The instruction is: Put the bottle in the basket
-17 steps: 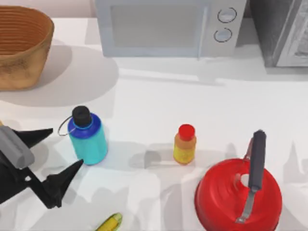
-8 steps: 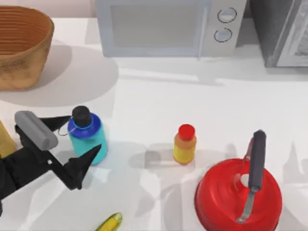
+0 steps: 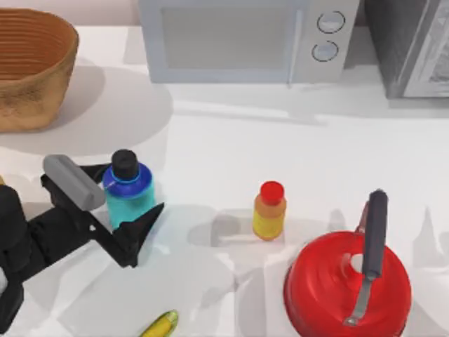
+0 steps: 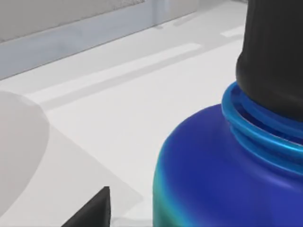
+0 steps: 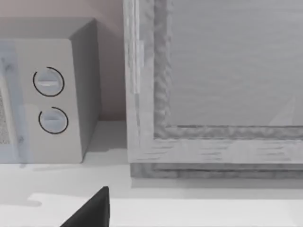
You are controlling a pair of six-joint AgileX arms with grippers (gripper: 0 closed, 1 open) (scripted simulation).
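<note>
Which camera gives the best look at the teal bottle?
The top view: the whole bottle stands between the open left gripper's fingers. The left wrist view gives a close-up of its blue shoulder and black cap.

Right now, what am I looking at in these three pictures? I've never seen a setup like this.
It is a simulated table robot with two arms, each ending in a two-finger gripper. One picture looks down from above the table; the other two come from cameras on the arms' wrists.

From above, the left gripper is open, its black fingers on either side of the teal bottle without closing on it yet. The left wrist view shows that bottle up close. The basket it should go into stands at the far left corner.

Also on the table: a small yellow bottle, a red kettle, a microwave at the back, and something yellow-green at the front edge. The right wrist view faces a grey box-like cabinet at the back right.
</note>
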